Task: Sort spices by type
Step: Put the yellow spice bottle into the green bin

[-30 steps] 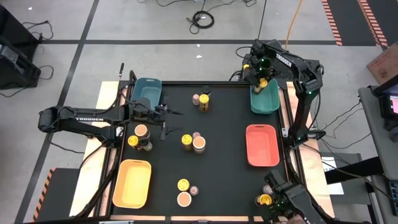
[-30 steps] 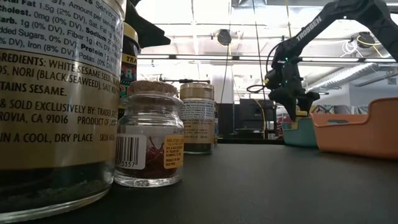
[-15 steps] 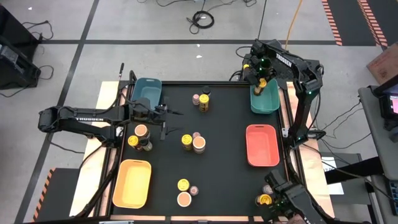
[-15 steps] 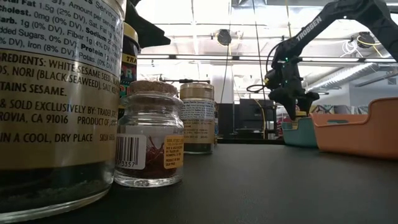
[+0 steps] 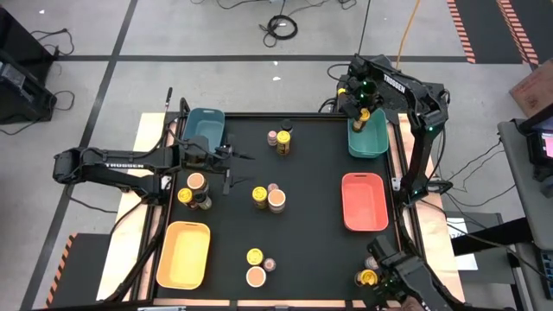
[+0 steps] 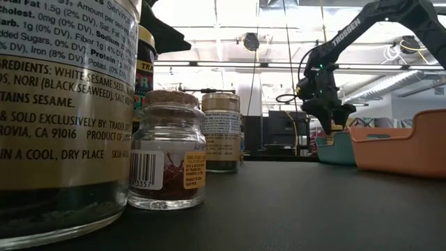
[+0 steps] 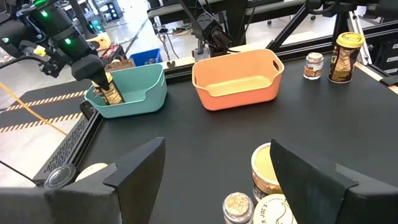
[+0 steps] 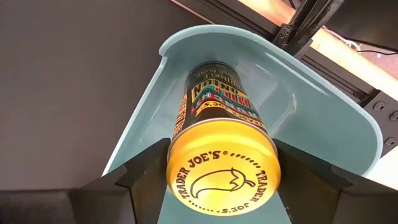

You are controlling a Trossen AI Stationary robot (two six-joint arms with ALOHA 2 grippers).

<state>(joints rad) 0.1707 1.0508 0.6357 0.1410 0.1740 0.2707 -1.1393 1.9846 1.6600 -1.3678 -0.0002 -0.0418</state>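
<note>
My right gripper (image 5: 364, 116) is at the table's far right corner, shut on a yellow-lidded spice jar (image 8: 222, 168) inside the right teal tray (image 5: 373, 140). My left gripper (image 5: 233, 169) hovers open near the left teal tray (image 5: 206, 128), touching nothing. Other jars stand upright on the black table in clusters. Pinkish-, yellow- and dark-lidded ones stand far centre (image 5: 278, 138). Tan, yellow and dark stand at the left (image 5: 196, 181). Yellow, tan and pinkish stand in the middle (image 5: 259, 195). One more group stands near the front edge (image 5: 254, 257). My right gripper pinches the yellow-lidded jar just below its lid (image 8: 186, 124), one finger (image 8: 146, 165) on each side. The fingers come slanting down from above. The jar is tilted, its lower end (image 7: 112, 96) inside the teal tray near a corner. Whether it touches the tray floor I cannot tell.
A coral tray (image 5: 364, 201) lies at the right and a yellow-orange tray (image 5: 184, 253) at the near left. One yellow-lidded jar (image 5: 368, 278) stands at the near right corner. In the low view, large jars (image 6: 66, 118) stand close to the camera and block its left side.
</note>
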